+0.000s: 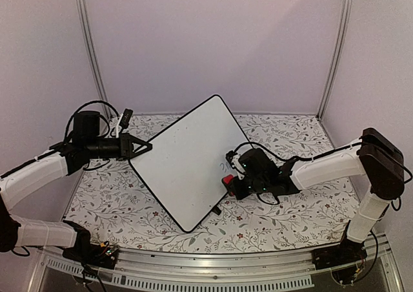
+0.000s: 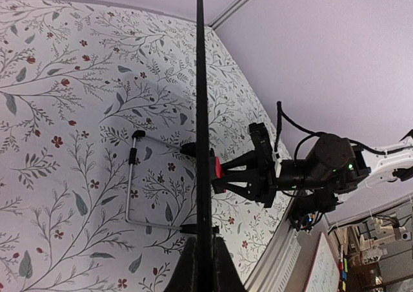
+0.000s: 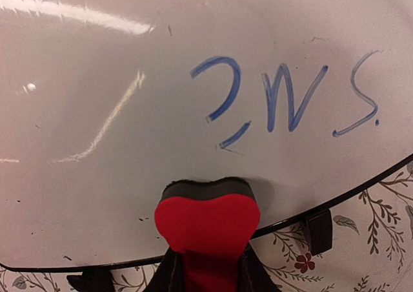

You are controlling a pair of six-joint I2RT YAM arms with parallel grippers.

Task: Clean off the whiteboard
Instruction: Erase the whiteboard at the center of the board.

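Both tools are clamped: left gripper grips the whiteboard edge; right gripper pinches a red eraser against it; the right wrist view shows blue scrawl, roughly "2WS".

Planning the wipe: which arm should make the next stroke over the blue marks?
Right. The right gripper holds the red eraser at the whiteboard, beside the blue writing; the left gripper clamps the board's edge.

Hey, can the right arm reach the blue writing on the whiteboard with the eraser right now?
Probably yes: the right gripper holds the red eraser at the whiteboard just below the blue writing, with only bare board between.
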